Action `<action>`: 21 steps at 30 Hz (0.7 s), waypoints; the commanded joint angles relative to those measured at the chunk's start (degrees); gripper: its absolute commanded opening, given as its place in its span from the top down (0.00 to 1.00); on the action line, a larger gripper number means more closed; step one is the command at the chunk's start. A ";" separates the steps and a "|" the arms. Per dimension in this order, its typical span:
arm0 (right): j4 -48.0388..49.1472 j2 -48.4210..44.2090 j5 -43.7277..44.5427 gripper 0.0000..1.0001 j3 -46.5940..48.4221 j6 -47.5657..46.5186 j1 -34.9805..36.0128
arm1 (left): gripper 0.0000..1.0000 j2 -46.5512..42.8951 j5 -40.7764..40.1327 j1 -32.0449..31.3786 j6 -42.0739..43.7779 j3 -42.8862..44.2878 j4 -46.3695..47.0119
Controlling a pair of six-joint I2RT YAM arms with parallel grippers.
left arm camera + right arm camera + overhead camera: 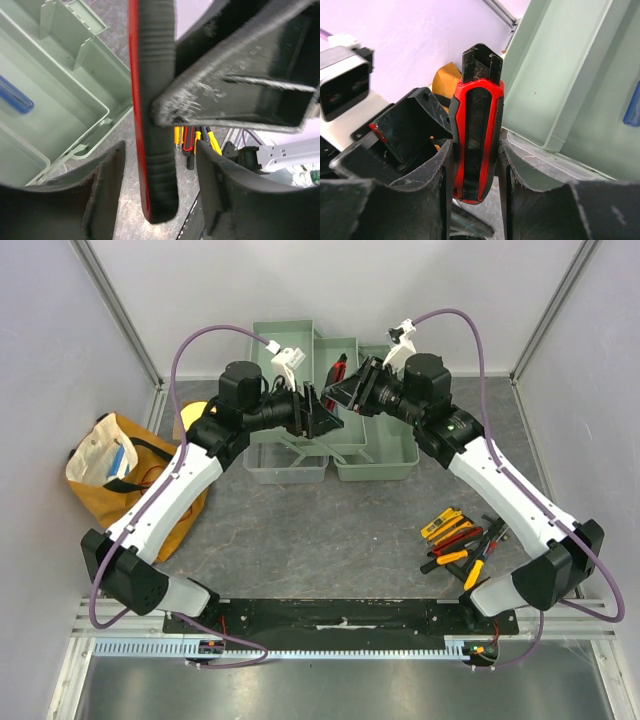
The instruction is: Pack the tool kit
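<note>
The pale green toolbox (385, 468) stands open at the back of the table. My right gripper (350, 390) is shut on a red and black utility knife (338, 373) and holds it upright above the box. In the right wrist view the knife (475, 135) is pinched between the fingers of that gripper (476, 175). My left gripper (322, 412) is open. In the left wrist view its jaws (161, 195) stand either side of the knife's lower end (152, 125) with gaps on both sides. A blue-handled tool (15, 100) lies inside the box (95, 95).
Several hand tools with yellow, red and black handles (460, 540) lie on the table at the right, also seen in the left wrist view (195, 140). A yellow-orange cloth bag (110, 480) sits at the left. White walls enclose the table.
</note>
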 commanded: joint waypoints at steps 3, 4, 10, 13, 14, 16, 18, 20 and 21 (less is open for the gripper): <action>5.65 0.74 -1.45 0.97 1.39 0.92 0.93 | 0.68 0.53 -5.67 -0.29 3.10 2.63 -0.91; 5.73 1.00 -1.27 0.97 1.31 0.83 0.93 | 0.79 0.44 -6.20 -0.21 3.36 2.63 -1.09; 4.50 1.62 0.48 0.70 1.75 -0.40 1.10 | 0.98 -0.52 -10.50 -0.29 3.19 2.63 -2.23; 4.94 0.31 3.46 0.33 0.78 -1.71 1.10 | 0.98 -1.23 -14.01 -0.29 3.36 3.06 -2.93; 5.03 -0.39 5.13 0.25 0.52 -2.07 1.19 | 0.98 -1.49 -14.90 -0.21 3.45 3.15 -3.20; 5.29 -1.54 8.38 0.12 -0.19 -3.47 1.10 | 0.98 -2.10 -17.27 -0.03 3.72 3.33 -3.90; 4.33 -2.51 11.80 0.04 -0.28 -4.35 1.02 | 0.98 -2.55 -18.42 0.76 3.80 3.85 -4.69; 2.75 -3.39 15.93 0.02 -0.45 -4.88 0.93 | 0.98 -2.99 -18.51 2.16 3.54 4.38 -5.66; 2.22 -3.83 17.95 0.02 -0.63 -5.06 0.93 | 0.98 -3.07 -18.77 2.78 3.54 4.73 -6.27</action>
